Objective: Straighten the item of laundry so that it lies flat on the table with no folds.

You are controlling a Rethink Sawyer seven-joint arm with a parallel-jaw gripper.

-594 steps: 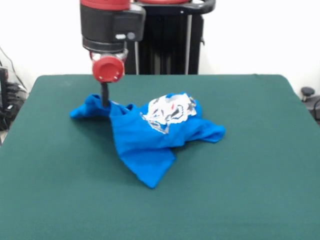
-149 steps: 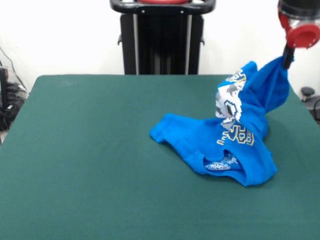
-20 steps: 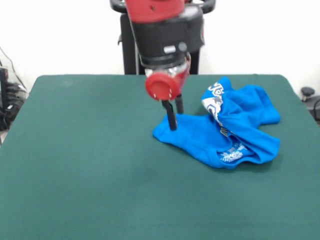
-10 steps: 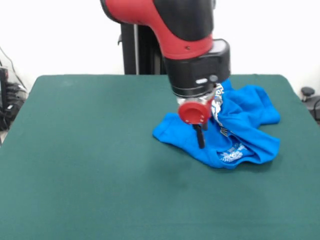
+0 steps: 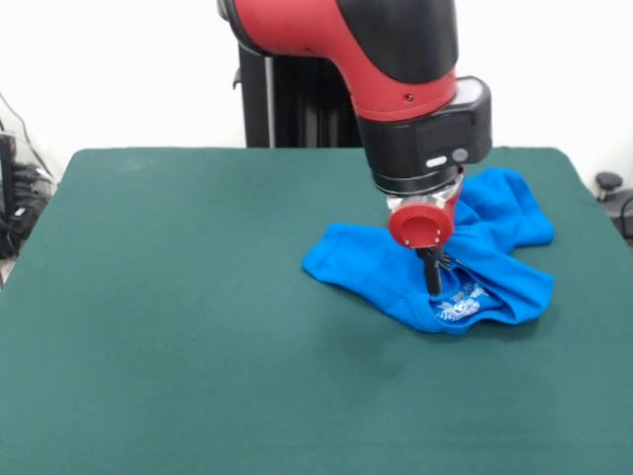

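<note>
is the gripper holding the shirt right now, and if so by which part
It cannot be told. The gripper is over the crumpled blue shirt, near the printed fold at its front edge, but whether it has pinched the cloth does not show.

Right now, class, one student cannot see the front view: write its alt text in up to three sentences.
A red and black robot arm reaches down over a crumpled bright blue T-shirt, its gripper over the cloth beside a white print. The shirt lies bunched, full of folds, on the right part of a dark green table.

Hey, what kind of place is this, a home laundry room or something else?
Probably a robotics lab, not a home: a red and black robot arm on a pedestal, a green felt table holding only a crumpled blue T-shirt, bare white walls.
</note>
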